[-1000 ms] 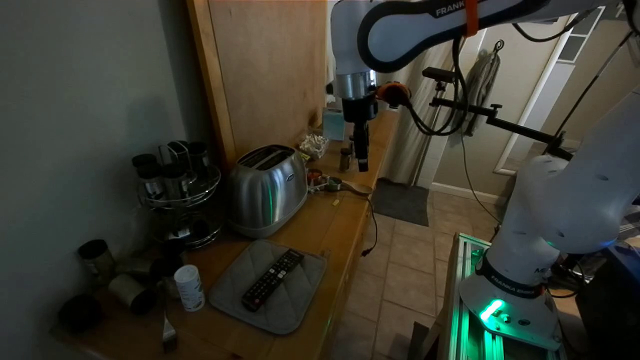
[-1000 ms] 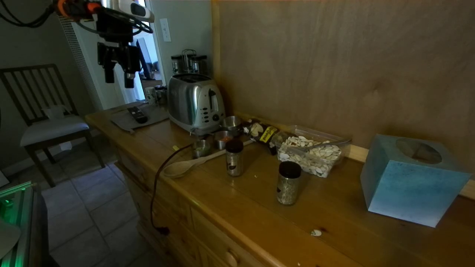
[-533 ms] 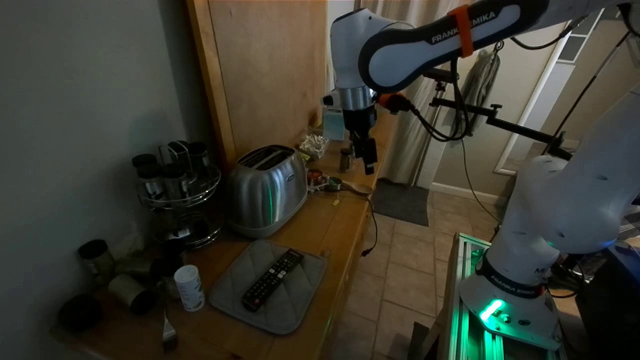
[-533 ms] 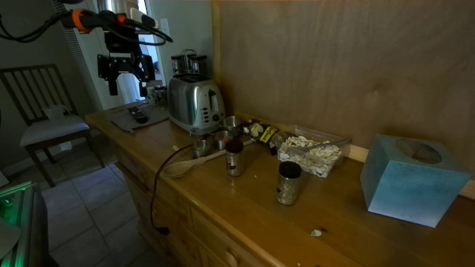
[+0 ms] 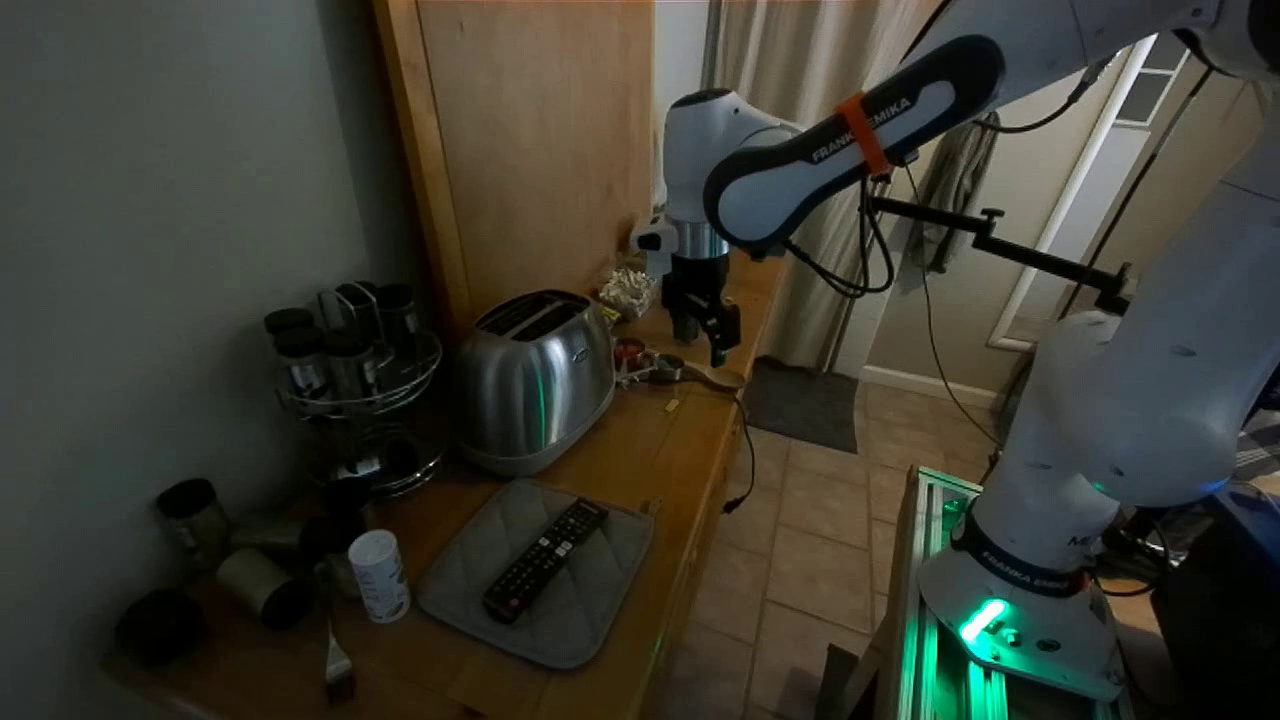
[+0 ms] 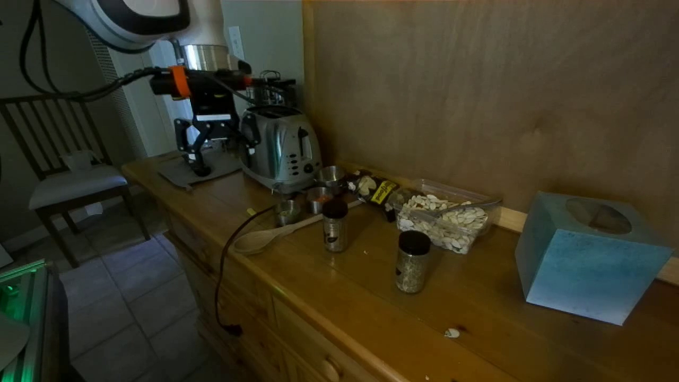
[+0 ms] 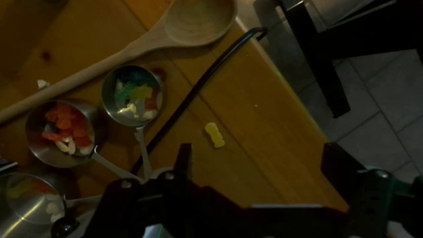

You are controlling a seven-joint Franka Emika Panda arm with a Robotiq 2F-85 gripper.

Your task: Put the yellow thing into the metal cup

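The yellow thing, a small yellow gummy-like piece [image 7: 215,135], lies on the wooden counter in the wrist view. It also shows as a small speck in both exterior views [image 5: 671,405] [image 6: 251,211]. My gripper [image 7: 257,147] is open and empty above the counter; it also shows in both exterior views [image 5: 703,345] [image 6: 225,159]. In the wrist view the piece is ahead of the fingertips, nearer the left finger. A small metal cup [image 7: 108,86] with green, yellow and red pieces stands left of it. Two more metal cups [image 7: 35,147] [image 7: 19,228] stand farther left.
A black cord [image 7: 185,109] runs between the small cup and the yellow piece. A wooden spoon [image 7: 138,46] lies behind the cups. The counter edge [image 7: 284,79] is at the right. The shiny toaster [image 6: 276,143] and spice jars [image 6: 335,233] [image 6: 411,268] stand nearby.
My gripper has come down toward the counter and the arm has lowered. The gripper has turned, and its fingers show wider apart in an exterior view. The yellow piece and cups have not moved.
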